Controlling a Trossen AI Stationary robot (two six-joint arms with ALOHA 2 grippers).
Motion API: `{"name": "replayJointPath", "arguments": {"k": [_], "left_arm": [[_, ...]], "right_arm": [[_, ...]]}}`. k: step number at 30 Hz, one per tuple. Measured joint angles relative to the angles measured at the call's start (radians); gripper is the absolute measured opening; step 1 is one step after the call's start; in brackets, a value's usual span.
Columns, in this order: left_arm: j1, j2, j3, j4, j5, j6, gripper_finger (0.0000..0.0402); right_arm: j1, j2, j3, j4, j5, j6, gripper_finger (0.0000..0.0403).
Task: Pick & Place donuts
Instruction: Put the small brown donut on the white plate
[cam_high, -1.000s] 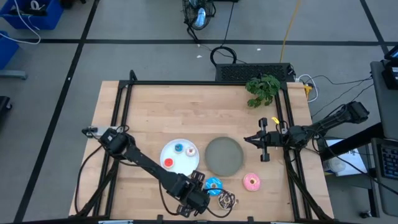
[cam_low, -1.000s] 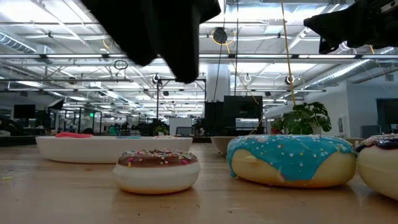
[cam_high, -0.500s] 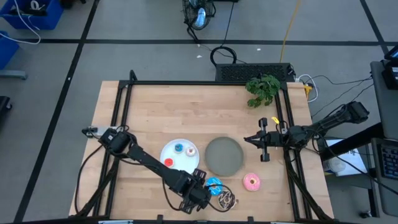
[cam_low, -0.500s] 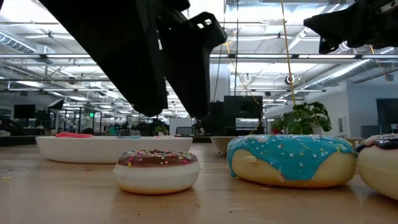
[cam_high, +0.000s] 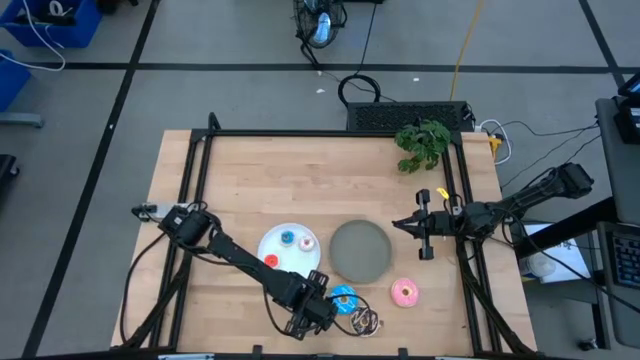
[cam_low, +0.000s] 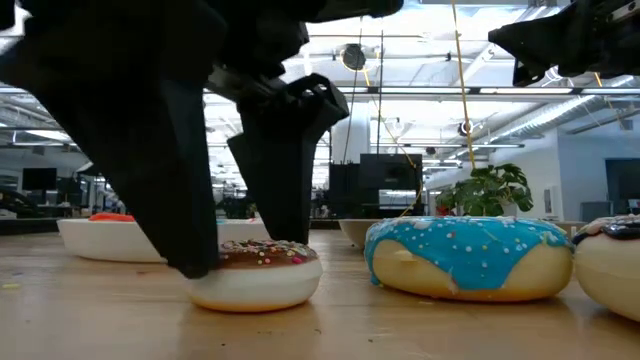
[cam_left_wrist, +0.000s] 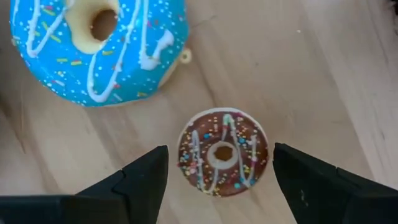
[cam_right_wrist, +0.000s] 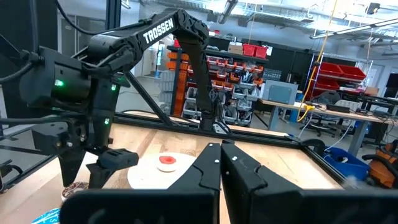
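**Q:** Which step is in hand, and where is the target?

**A:** Grasp approach; the left gripper (cam_left_wrist: 217, 171) stands with its fingers spread wide, one either side of the tiny brown ring donut with coloured sprinkles (cam_left_wrist: 222, 152); in the low view the fingertips (cam_low: 190, 262) reach down to the table beside that donut; no contact is confirmed. The donut lies flat on the table near its front edge, just beside the larger blue-iced ring donut with white drizzle (cam_left_wrist: 99, 46).

**Q:** What does the next move call for?

**A:** In my judgement: close the fingers evenly on the donut's rim, then lift straight up; a skewed closure could push it against the blue-iced neighbour.

**Q:** State of the other arm?

**A:** The right gripper (cam_high: 423, 238) waits at the table's right edge, raised, fingers pressed together.

**Q:** Surface and surroundings?

**A:** A pale wooden table top (cam_high: 270, 185) inside a black frame; a round white plate (cam_high: 278, 245) holds three tiny donuts; a round grey plate (cam_high: 360, 250) sits beside it; a larger pink ring donut (cam_high: 405, 292) lies apart; a green plant (cam_high: 423, 142) stands at the far corner; beyond is an open workshop with shelving and ceiling lights.
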Motion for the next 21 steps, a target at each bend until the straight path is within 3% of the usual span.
{"name": "replayJointPath", "arguments": {"k": [21], "left_arm": [[0.017,0.000,-0.029,0.067,0.023,-0.012,0.0282]], "right_arm": [[0.000,0.000,0.000,0.000,0.000,0.000,0.0000]]}}
